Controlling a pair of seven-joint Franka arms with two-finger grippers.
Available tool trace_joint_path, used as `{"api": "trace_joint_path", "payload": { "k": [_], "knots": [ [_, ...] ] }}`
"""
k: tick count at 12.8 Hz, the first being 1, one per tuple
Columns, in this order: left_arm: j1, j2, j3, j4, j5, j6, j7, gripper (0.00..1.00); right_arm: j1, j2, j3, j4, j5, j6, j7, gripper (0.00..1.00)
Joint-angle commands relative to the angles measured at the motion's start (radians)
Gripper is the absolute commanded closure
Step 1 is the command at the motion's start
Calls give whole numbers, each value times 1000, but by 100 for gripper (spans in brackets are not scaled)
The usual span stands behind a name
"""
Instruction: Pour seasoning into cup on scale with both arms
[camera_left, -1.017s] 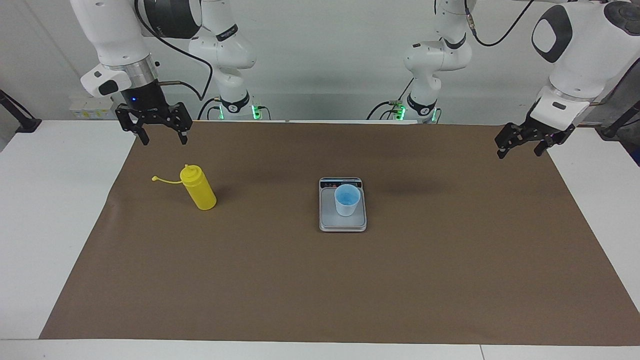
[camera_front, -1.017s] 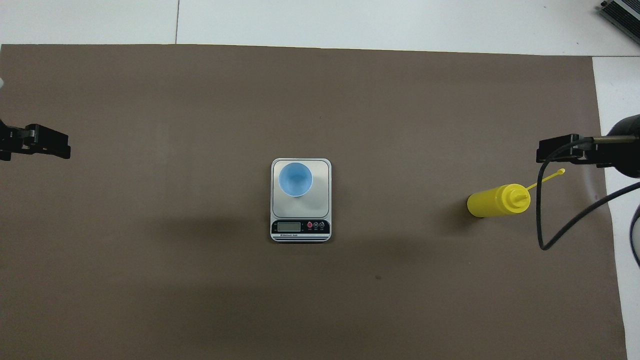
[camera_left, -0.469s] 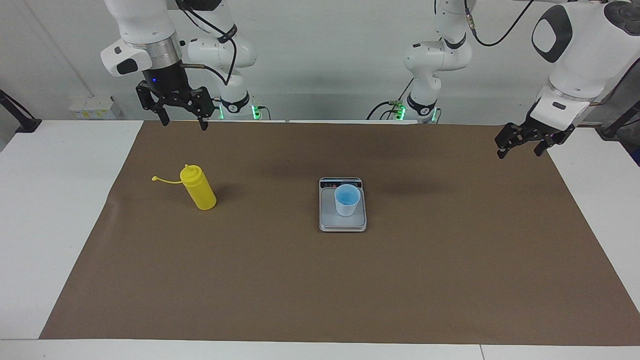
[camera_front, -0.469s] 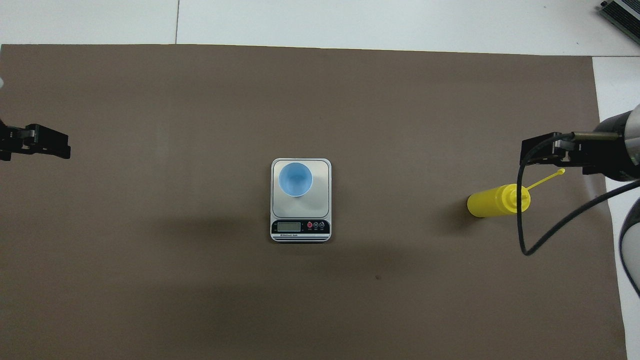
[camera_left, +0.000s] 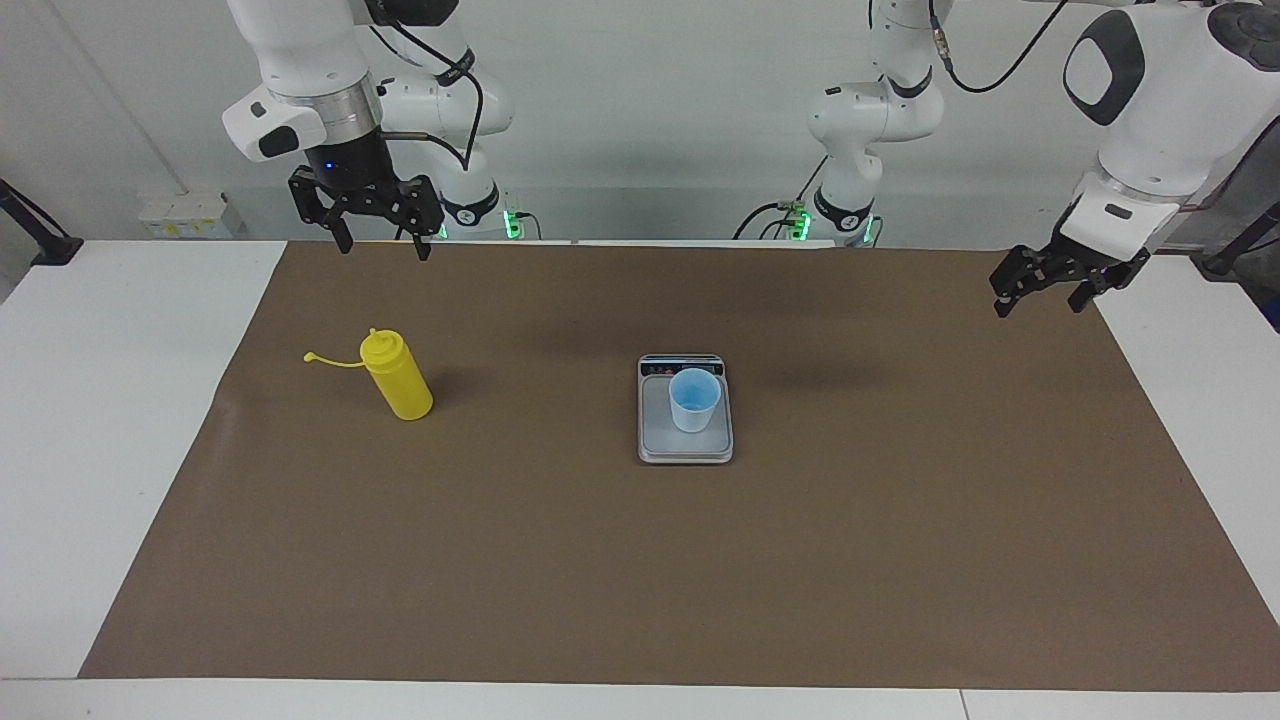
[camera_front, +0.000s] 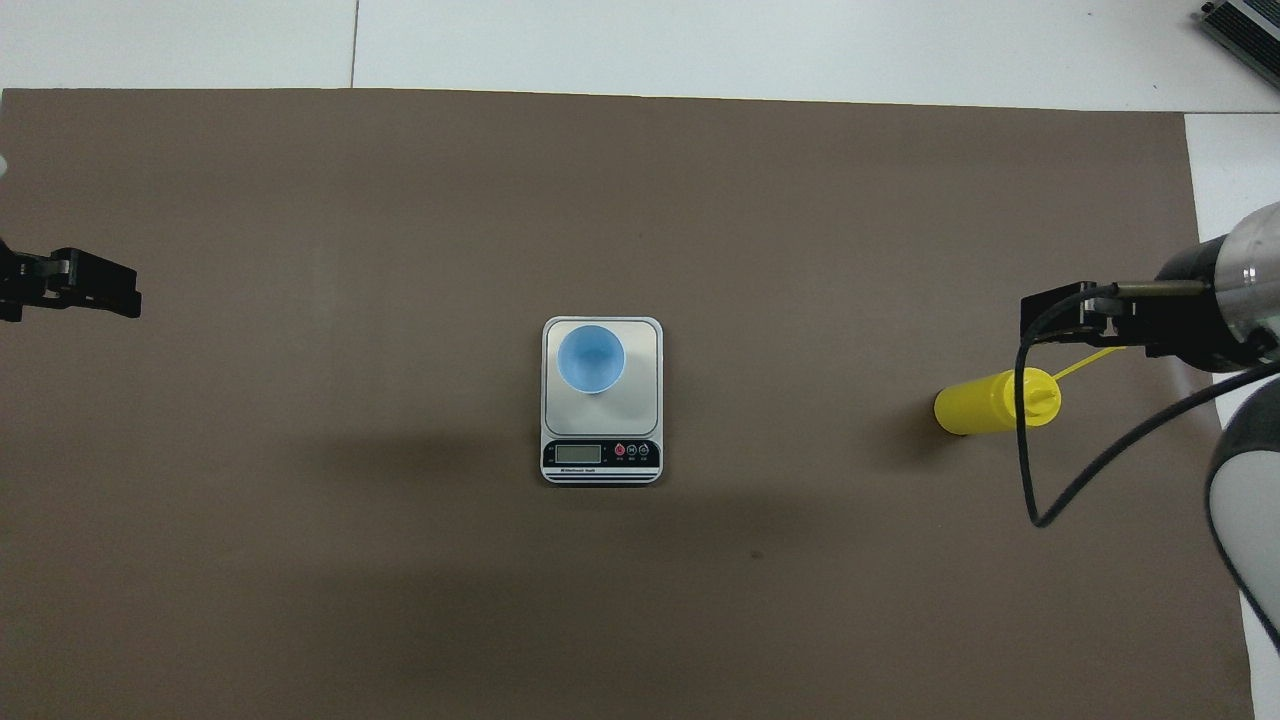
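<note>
The yellow seasoning bottle (camera_left: 398, 378) (camera_front: 985, 402) stands upright on the brown mat toward the right arm's end, its tethered cap trailing off to the side. The light-blue cup (camera_left: 693, 400) (camera_front: 590, 358) stands on the plate of the silver scale (camera_left: 685, 448) (camera_front: 640, 400) at the mat's middle. My right gripper (camera_left: 382, 245) (camera_front: 1045, 318) hangs open high in the air, over the mat just by the bottle's top, touching nothing. My left gripper (camera_left: 1035, 298) (camera_front: 110, 292) waits open over the mat's edge at the left arm's end.
The brown mat (camera_left: 640, 560) covers most of the white table. A black cable loop (camera_front: 1030, 480) hangs from the right arm and crosses the bottle in the overhead view. The scale's display strip (camera_front: 600, 455) faces the robots.
The right gripper has risen and swung from the table's end toward the bottle, staying open. The left arm, bottle, cup and scale have not moved.
</note>
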Motion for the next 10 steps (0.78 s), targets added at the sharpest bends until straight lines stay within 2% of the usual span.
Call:
{"api": "trace_joint_path", "payload": {
  "k": [1,3,10],
  "knots": [
    [2,-13,6,-6,-12,-13,10,0,-18,-30,7,-42,0,10,-78,0],
    [2,-13,6,-6,-12,-12,10,0,-47,-30,4,-45,39,13,-107,0],
    [2,-13,6,-6,-12,-12,10,0,-49,-32,4,-50,42,19,-130,0]
  ]
}}
